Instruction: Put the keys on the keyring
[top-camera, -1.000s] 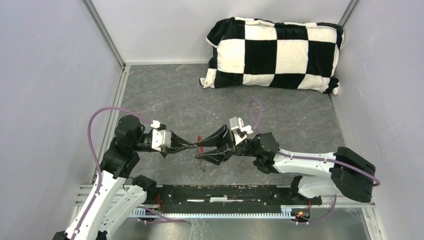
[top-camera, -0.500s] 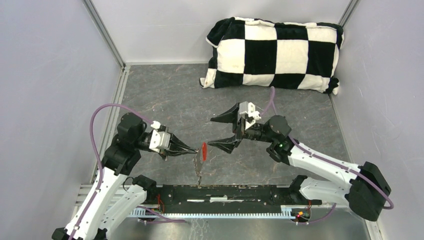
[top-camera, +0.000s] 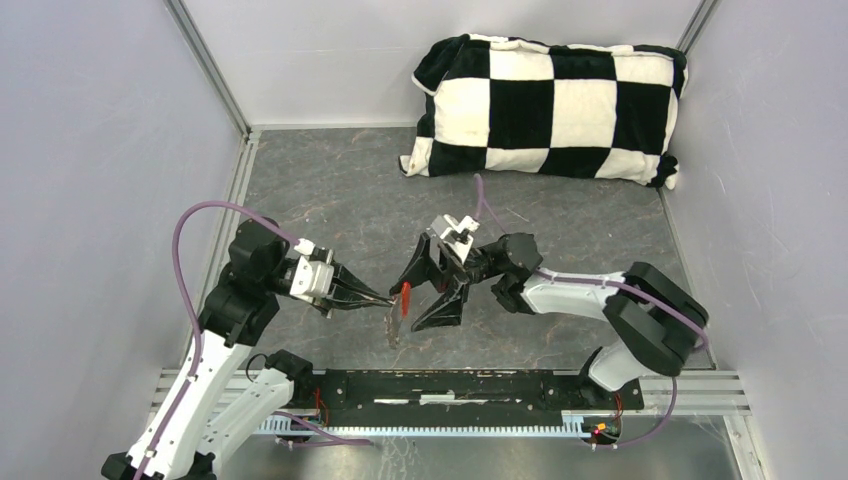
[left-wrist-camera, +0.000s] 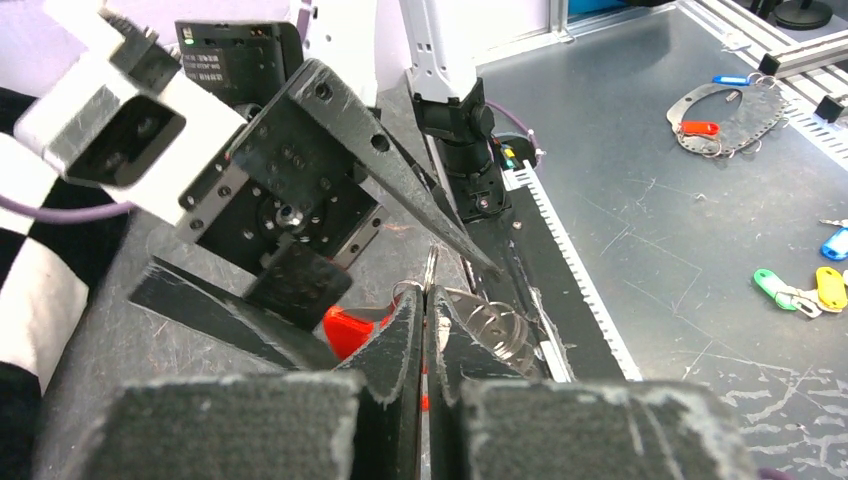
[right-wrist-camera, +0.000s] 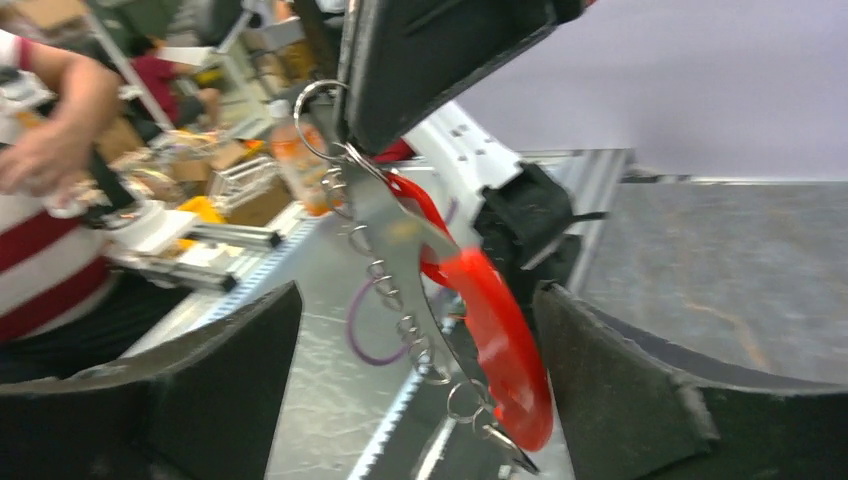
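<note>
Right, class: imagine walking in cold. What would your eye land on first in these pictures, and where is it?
The black-and-white chequered pillow at the far right of the table stands out most. Near the front middle, a keyring with a bright red tag dangles from the shut left hand, and the right hand gapes wide on either side of it.

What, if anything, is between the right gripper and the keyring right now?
Nothing visible. The keyring hangs from the shut left gripper, and the right gripper is open with one finger on either side of it. Only open air lies between those fingers and the keyring.
</note>
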